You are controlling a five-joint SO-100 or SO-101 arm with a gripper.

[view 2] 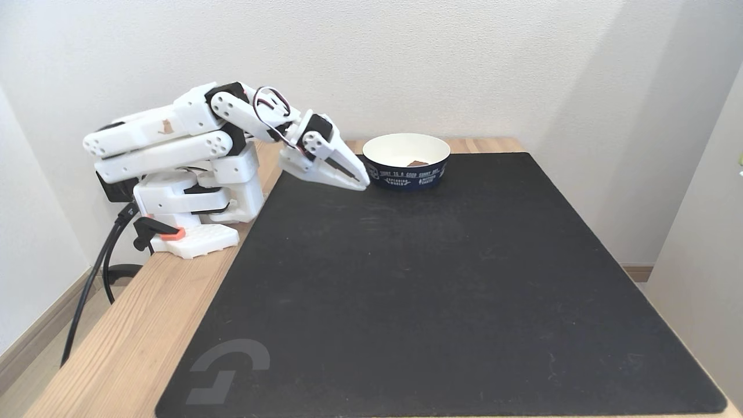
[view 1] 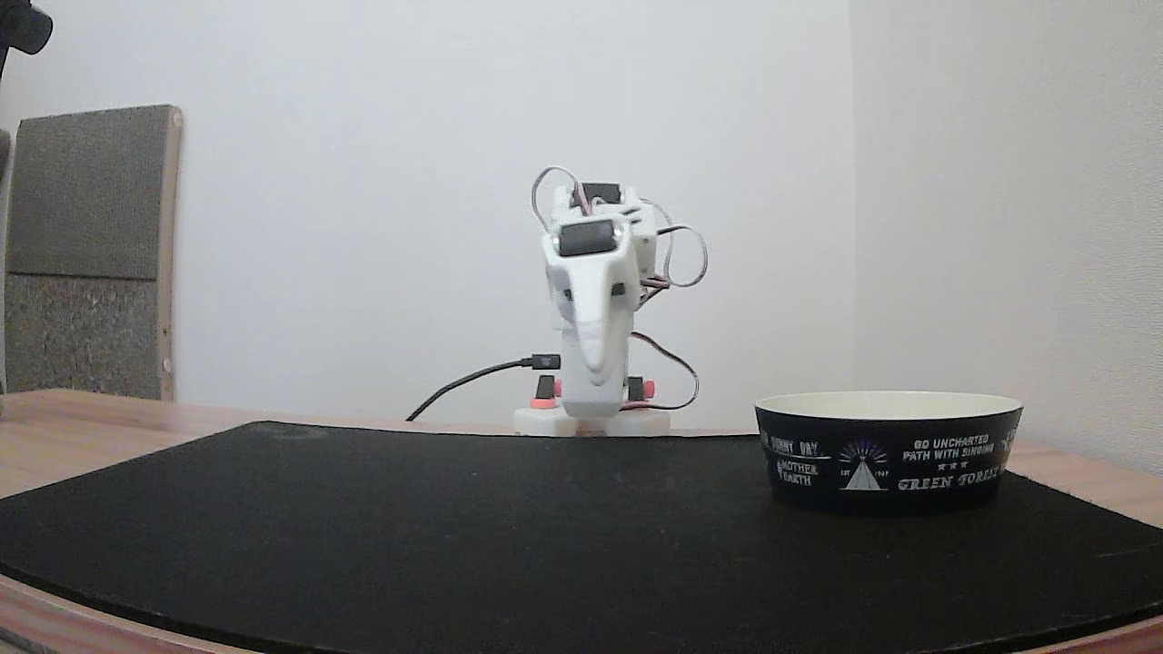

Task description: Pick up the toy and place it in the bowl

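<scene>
Inside bowl (view 2: pixel 380 152), toy (view 2: pixel 417 163), just beside closed, empty gripper (view 2: pixel 364 181)

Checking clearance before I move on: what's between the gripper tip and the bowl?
Nothing: in a fixed view the gripper sits just left of the bowl, bare black mat below.

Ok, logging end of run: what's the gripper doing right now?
White two-finger gripper: shut, holding nothing, beside the black, cream-lined bowl.

One bowl (view 2: pixel 406 162) — one toy (view 2: pixel 417 163) inside it, one black mat (view 2: pixel 429 290), one arm (view 2: pixel 191 145), one pincer (view 2: pixel 363 181)
</scene>
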